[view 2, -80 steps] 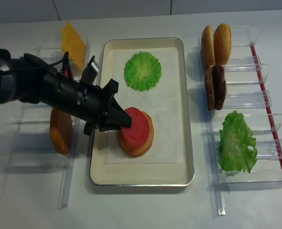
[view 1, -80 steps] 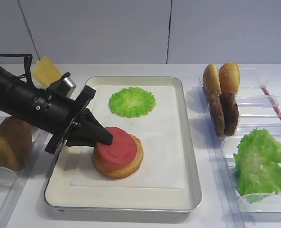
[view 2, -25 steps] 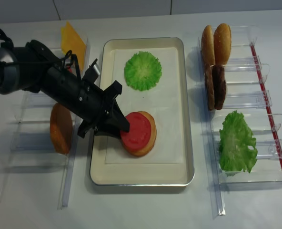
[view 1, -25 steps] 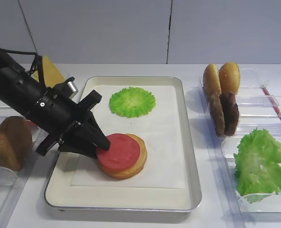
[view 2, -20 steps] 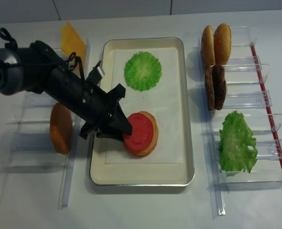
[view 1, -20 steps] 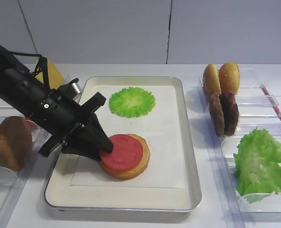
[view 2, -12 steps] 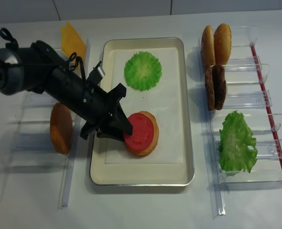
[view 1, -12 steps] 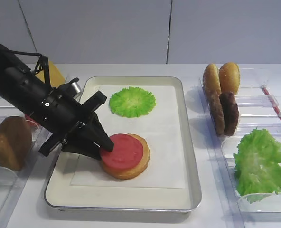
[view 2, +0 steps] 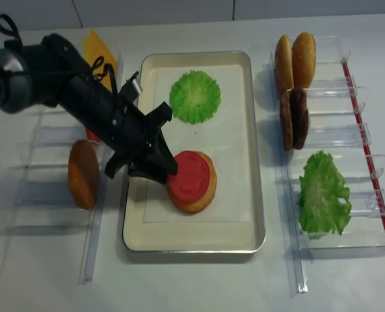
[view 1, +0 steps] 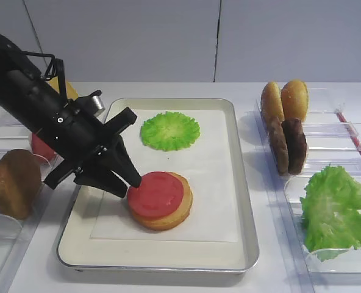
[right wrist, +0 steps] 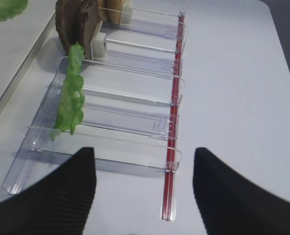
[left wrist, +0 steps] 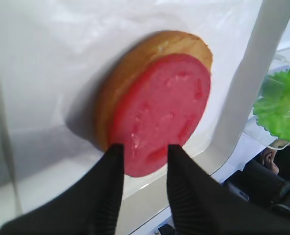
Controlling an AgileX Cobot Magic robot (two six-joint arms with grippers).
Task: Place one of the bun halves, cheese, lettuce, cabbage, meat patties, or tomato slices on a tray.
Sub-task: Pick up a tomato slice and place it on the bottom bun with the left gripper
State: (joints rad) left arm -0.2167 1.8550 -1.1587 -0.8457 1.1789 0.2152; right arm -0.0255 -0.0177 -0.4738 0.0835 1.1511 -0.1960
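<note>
Left gripper [view 1: 133, 181] has let go, jaws parted, leaving the tomato slice [view 1: 155, 195] flat on the bun half [view 1: 171, 217] in the tray [view 1: 247, 232], so this placement looks finished.

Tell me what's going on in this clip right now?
The left pincer sits at the edge of a flat red tomato slice resting on a golden-brown bun half on the silver paper-lined tray. Its jaws are parted and no longer clamp the slice. A frilly green cabbage round lies further back. The right pincer hangs open over the clear plastic racks.
</note>
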